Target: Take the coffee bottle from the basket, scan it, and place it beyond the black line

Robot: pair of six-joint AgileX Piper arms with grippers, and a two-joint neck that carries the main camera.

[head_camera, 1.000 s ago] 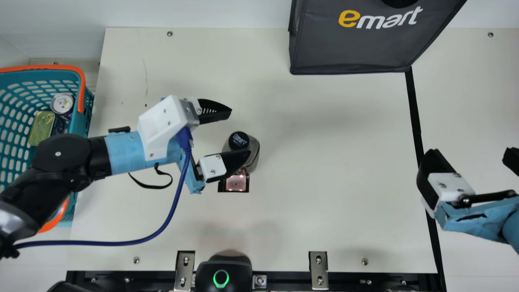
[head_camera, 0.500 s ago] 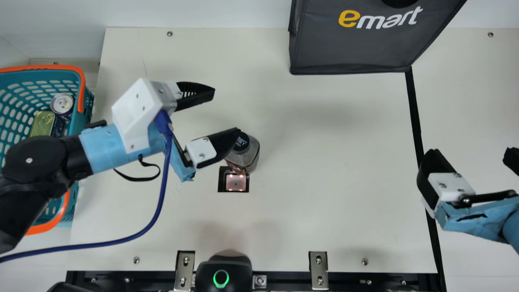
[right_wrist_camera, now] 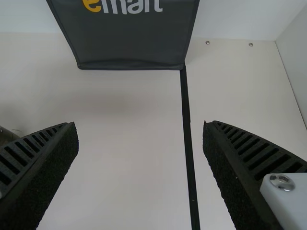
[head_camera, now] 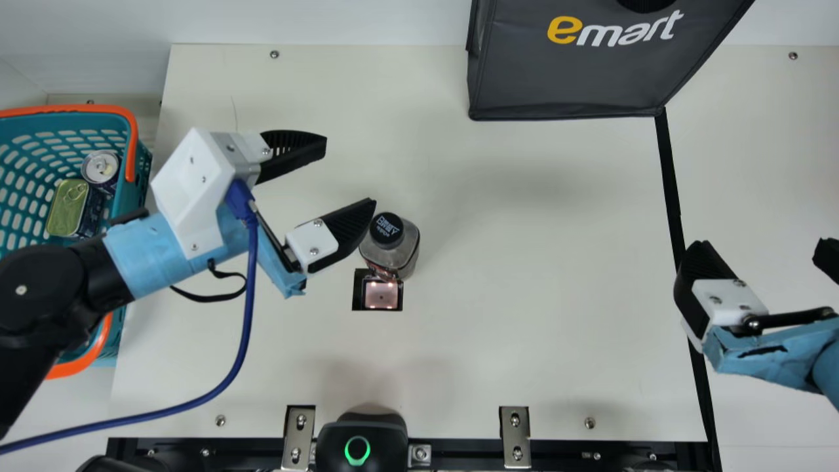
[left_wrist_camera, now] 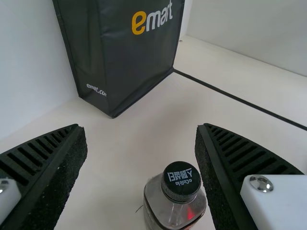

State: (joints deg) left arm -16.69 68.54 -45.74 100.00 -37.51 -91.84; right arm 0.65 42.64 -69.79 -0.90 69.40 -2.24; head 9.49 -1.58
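Coffee bottle [head_camera: 395, 254] stands well short of the black line [head_camera: 669, 177] (left gripper [head_camera: 350, 172] and right gripper [head_camera: 760, 245] both spread).

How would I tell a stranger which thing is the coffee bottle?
On the cream table, look between the teal basket and the black line. The coffee bottle stands right by the small lit square. Unlike the can and the tin in the basket, it has a round black cap and a see-through body.
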